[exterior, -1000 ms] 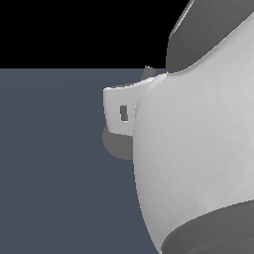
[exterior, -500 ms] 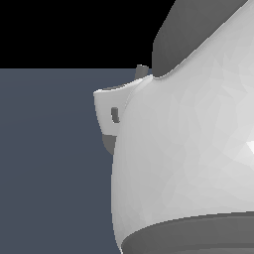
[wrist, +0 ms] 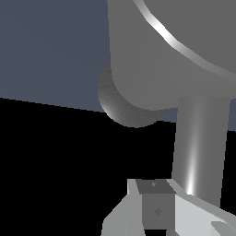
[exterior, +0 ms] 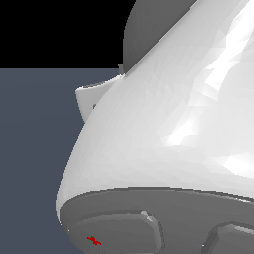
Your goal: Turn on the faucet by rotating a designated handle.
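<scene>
Nearest in the wrist view we find the tool (wrist: 159,214): one white finger with a grey pad (wrist: 156,209) shows at the frame's edge, the other finger is not clearly seen, so we cannot tell whether the tool stands wide or narrow. Nothing visible is gripped.

Just beside that pad rises the handle (wrist: 198,143), a straight grey metallic rod with a bright sheen along its length. Whether pad and rod touch we cannot determine; they appear very close. Beyond it sits the faucet (wrist: 152,50), a fat matte grey body with a darker rounded dome (wrist: 126,103) below it, the rod joining the body at its far end. Behind all lies the dark blue surface (wrist: 50,46).

In the exterior view the arm's white shell (exterior: 173,124) fills the frame and hides faucet and handle entirely; only a bare strip of surface shows at the exterior view's left.

Our judgement: the rod is rigid metal, smooth and likely slippery, so a push may slide along it. Contact is best taken near the free end, away from the body, where leverage is greatest.
</scene>
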Controlling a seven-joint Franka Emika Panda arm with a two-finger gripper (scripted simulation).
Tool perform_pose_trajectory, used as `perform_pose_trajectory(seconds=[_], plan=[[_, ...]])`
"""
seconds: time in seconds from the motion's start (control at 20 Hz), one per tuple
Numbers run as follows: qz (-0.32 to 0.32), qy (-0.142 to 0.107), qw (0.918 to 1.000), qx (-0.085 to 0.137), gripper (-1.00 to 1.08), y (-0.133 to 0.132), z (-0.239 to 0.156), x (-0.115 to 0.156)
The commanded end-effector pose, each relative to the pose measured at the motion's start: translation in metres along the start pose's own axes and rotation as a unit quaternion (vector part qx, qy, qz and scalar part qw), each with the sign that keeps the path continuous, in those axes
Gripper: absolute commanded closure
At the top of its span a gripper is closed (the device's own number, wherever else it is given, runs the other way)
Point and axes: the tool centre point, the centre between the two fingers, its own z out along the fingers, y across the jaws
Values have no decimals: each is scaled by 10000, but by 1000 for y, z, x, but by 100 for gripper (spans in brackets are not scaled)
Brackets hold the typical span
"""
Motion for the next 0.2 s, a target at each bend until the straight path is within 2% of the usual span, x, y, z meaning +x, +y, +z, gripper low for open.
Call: perform_pose_trajectory(seconds=[0.0,0.15], plan=[[643,80,9977,179,108,33,14,-37],[659,49,9977,180,108,38,15,-42]])
